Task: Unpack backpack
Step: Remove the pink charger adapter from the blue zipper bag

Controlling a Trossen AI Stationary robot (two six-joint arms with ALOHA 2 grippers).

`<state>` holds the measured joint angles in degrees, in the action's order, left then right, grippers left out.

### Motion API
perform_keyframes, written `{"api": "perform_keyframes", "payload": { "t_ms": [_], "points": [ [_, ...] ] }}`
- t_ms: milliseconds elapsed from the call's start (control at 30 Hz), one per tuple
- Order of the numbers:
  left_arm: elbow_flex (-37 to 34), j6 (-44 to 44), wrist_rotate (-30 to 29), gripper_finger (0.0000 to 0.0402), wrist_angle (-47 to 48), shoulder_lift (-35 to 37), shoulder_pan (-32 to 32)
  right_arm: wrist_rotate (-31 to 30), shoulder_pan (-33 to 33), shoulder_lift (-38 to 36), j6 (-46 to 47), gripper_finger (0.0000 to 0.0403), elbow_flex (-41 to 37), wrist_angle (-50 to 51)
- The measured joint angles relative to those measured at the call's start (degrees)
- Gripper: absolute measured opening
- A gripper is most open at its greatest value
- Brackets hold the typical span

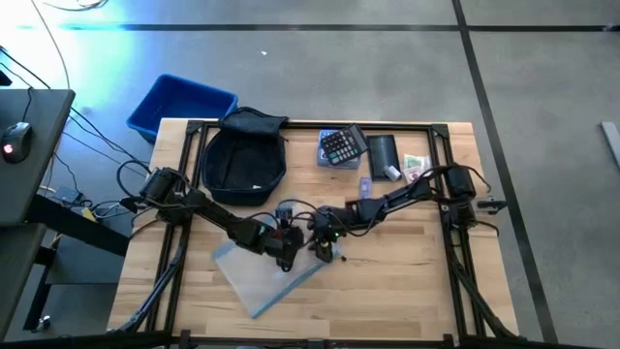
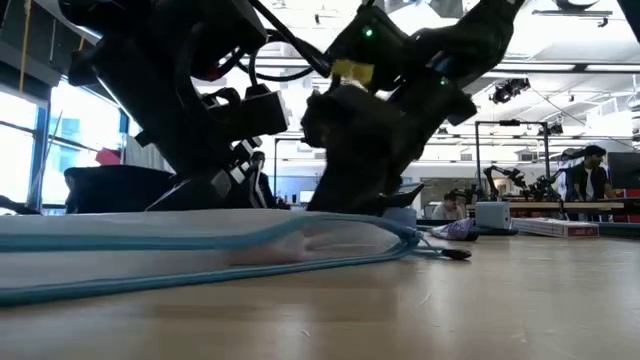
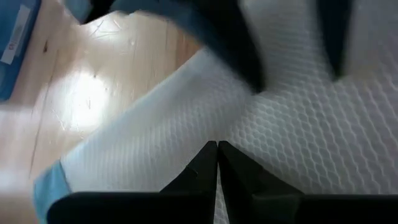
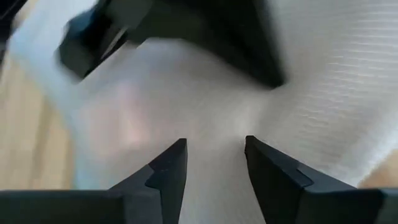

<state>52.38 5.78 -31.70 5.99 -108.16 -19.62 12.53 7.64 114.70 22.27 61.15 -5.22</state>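
The dark backpack (image 1: 244,155) lies on the far left part of the table, with no gripper on it; the low view shows it behind the arms (image 2: 120,185). A flat, pale mesh pouch with blue trim (image 1: 266,276) (image 2: 200,235) lies near the front middle. My left gripper (image 1: 286,254) (image 3: 216,149) is shut, with its tips down on the pouch's mesh. My right gripper (image 1: 325,250) (image 4: 214,149) stands just to its right. Its fingers are open over the pouch's far right end. My left gripper has its shut fingertips (image 3: 205,163) on the pouch's upper mesh face (image 3: 273,130), slanting down from the table's left and far side. I cannot tell whether a layer of mesh is pinched between them. The pouch lies flat on the table. My right gripper slants down at the pouch's white face (image 4: 214,112) with its fingers apart. I cannot tell whether they touch it.
A blue bin (image 1: 179,105) stands off the table's far left corner. At the far right lie a calculator (image 1: 341,145), a black pouch (image 1: 383,153) and small items (image 1: 415,167). Bare wood shows at the front right (image 1: 417,281). People stand in the room beyond (image 2: 585,175).
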Motion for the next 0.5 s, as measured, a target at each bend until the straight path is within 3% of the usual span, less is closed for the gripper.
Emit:
{"api": "perform_keyframes", "payload": {
  "t_ms": [100,267,400,500],
  "points": [
    [0.0,0.0,-0.2,0.0000,0.3,0.0,0.0,-0.3,1.7,-2.8,-3.0,0.0139,-0.2,1.2],
    [0.1,0.5,-3.8,0.0000,1.7,0.2,-0.6,-9.1,7.0,-8.4,-4.6,0.0133,-0.1,3.1],
    [3.6,3.0,-7.1,0.0000,10.3,2.2,-1.9,-12.8,12.8,-7.9,-2.2,0.0132,-0.1,2.5],
    [6.9,8.1,-7.6,0.0000,18.0,4.4,-3.5,-20.9,15.3,-4.7,1.6,0.0132,0.0,1.9]
  ]
}}
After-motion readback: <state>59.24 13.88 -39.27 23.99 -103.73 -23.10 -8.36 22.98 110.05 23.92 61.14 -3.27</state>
